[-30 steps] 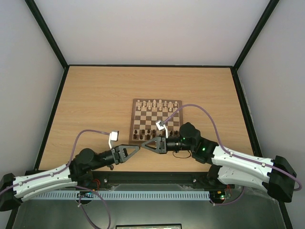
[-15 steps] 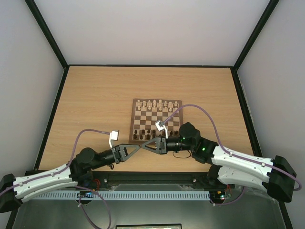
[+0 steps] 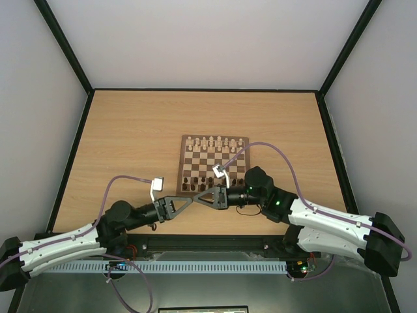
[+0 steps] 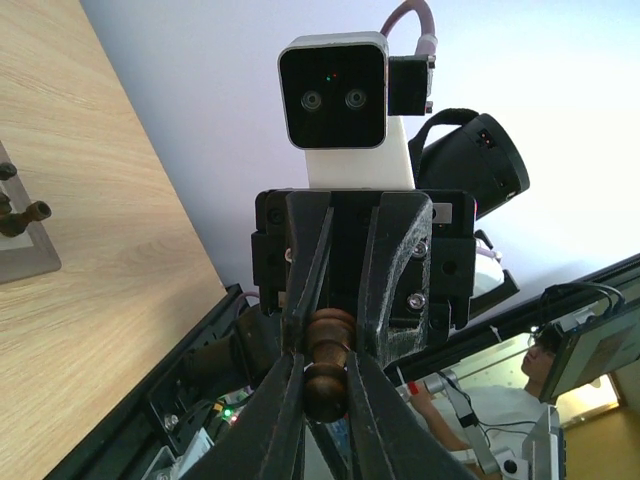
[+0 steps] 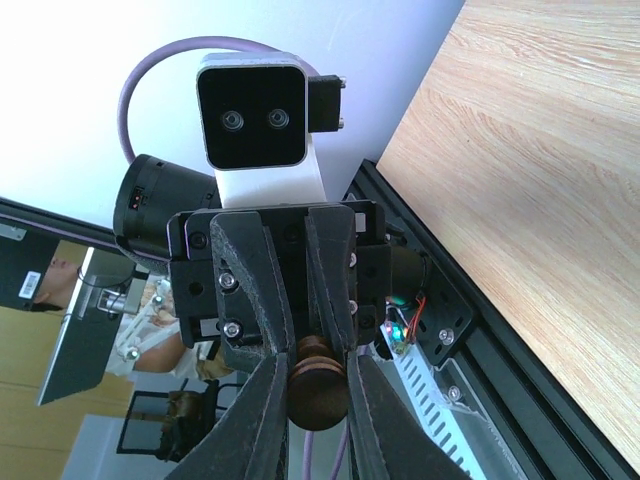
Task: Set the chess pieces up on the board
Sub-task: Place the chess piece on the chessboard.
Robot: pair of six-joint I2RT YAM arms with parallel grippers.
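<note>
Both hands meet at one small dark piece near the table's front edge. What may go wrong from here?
1. The left hand and right hand both seem to pinch the chess piece only at their fingertips; a mistimed release may drop it.
2. The dark pieces on the board stand just beyond; a swing may topple them.

My top camera sits high behind my two arms (image 3: 65,242), looking down on the light wooden table (image 3: 130,130) and checkered wooden chessboard (image 3: 207,166). Each wrist camera looks along its own fingers (image 4: 283,415) at close range, facing the other: left sees the right arm's white boxy camera (image 4: 333,90), right sees the left arm's white boxy camera (image 5: 252,105). Both share a dark brown turned chess piece (image 4: 327,365).
</note>
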